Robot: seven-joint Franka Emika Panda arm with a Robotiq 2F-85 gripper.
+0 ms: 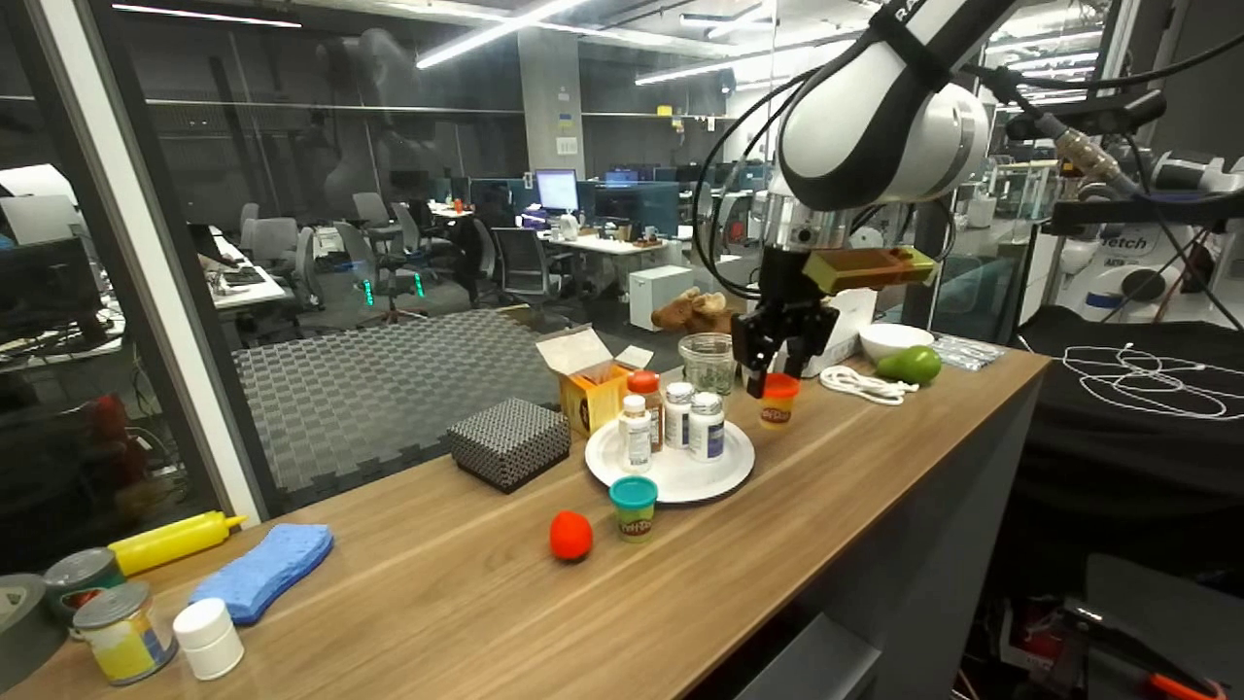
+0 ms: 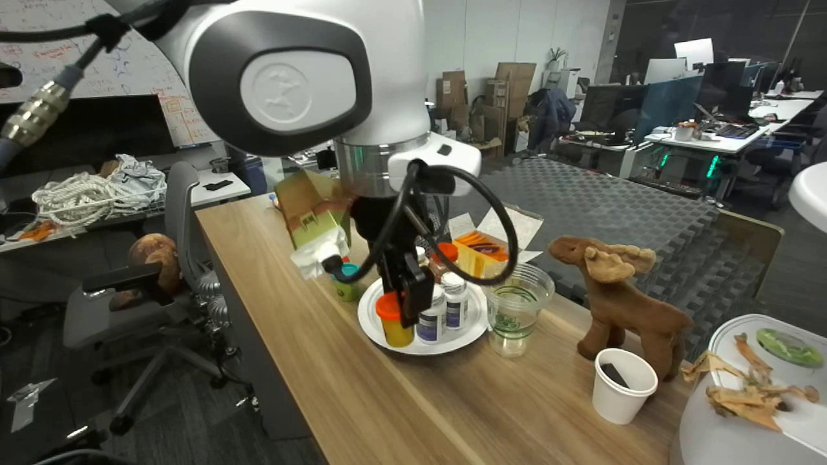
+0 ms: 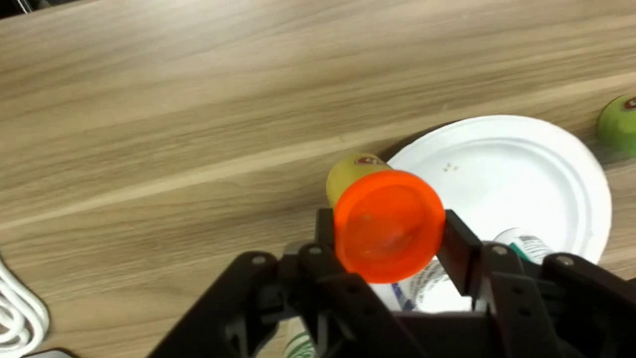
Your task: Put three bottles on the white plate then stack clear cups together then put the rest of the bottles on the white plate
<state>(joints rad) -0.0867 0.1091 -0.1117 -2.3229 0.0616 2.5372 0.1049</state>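
Observation:
My gripper (image 3: 386, 223) is shut on a squat orange-lidded yellow bottle (image 3: 390, 233), its fingers touching both sides of the lid. In an exterior view, this bottle (image 1: 777, 403) is beside the white plate (image 1: 734, 476); whether its base touches the table is unclear. Several bottles stand on the plate: white ones (image 1: 707, 433) and a brown one with a red cap (image 1: 643, 384). The clear cups (image 2: 517, 303) stand beside the plate and look nested, with several rims showing. A teal-lidded squat bottle (image 1: 634, 510) stands in front of the plate. A white-capped bottle (image 1: 208, 640) is far left.
An orange ball (image 1: 570, 536), a black patterned box (image 1: 510, 442) and an open orange carton (image 1: 591, 394) lie around the plate. A white cord (image 1: 865, 386) and green fruit (image 1: 911, 365) are beyond the gripper. A toy moose (image 2: 614, 303) and paper cup (image 2: 622, 387) stand past the cups.

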